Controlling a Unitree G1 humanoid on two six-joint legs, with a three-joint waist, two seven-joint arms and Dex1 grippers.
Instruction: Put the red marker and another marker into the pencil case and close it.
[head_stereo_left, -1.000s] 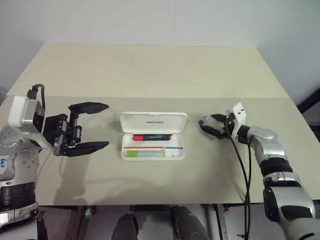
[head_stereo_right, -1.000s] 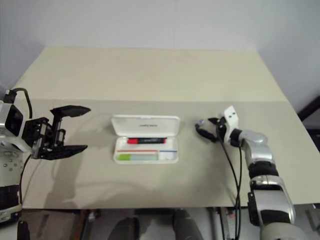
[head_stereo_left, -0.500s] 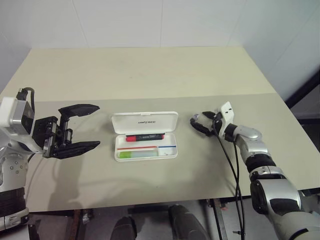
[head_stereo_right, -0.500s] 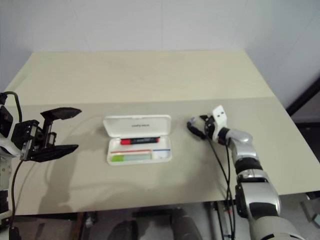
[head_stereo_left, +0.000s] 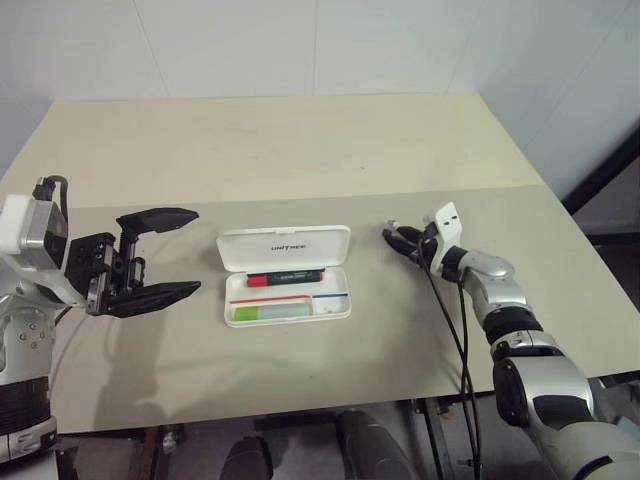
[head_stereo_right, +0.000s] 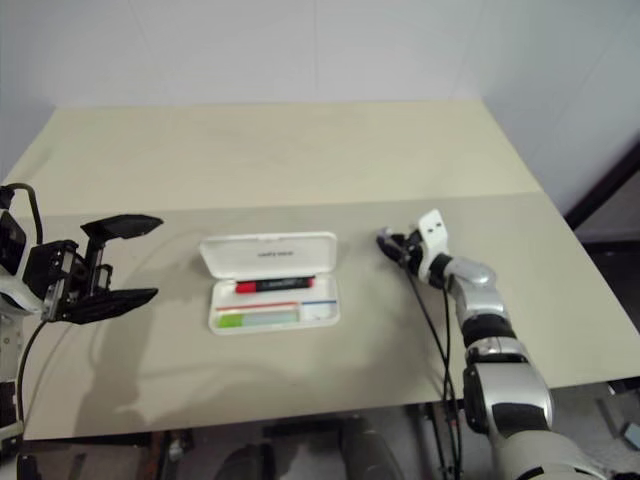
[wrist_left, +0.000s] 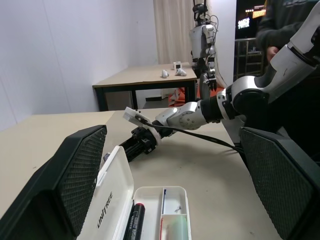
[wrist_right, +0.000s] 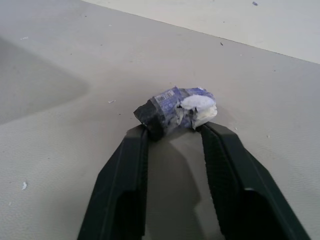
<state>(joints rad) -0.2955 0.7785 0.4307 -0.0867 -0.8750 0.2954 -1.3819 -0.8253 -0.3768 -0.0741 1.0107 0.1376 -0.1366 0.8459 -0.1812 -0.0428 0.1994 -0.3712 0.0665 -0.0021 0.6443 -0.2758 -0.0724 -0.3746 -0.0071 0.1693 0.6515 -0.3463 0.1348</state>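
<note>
Nearest, the left gripper (head_stereo_left: 160, 255) hangs above the desk (head_stereo_left: 300, 150), fingers spread wide and empty, left of the case (head_stereo_left: 286, 285). The case lies open with the red marker (head_stereo_left: 285, 278) and green marker (head_stereo_left: 268, 311) already inside, so only closing remains. Farther right, the right gripper's (wrist_right: 172, 135) fingers, narrowed, touch a small crumpled scrap (wrist_right: 177, 111). Next, a gripper needs to tip the lid shut.

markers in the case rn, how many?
2: red marker in the case's rear slot, green marker in the front one. Nothing seems hidden.
</note>
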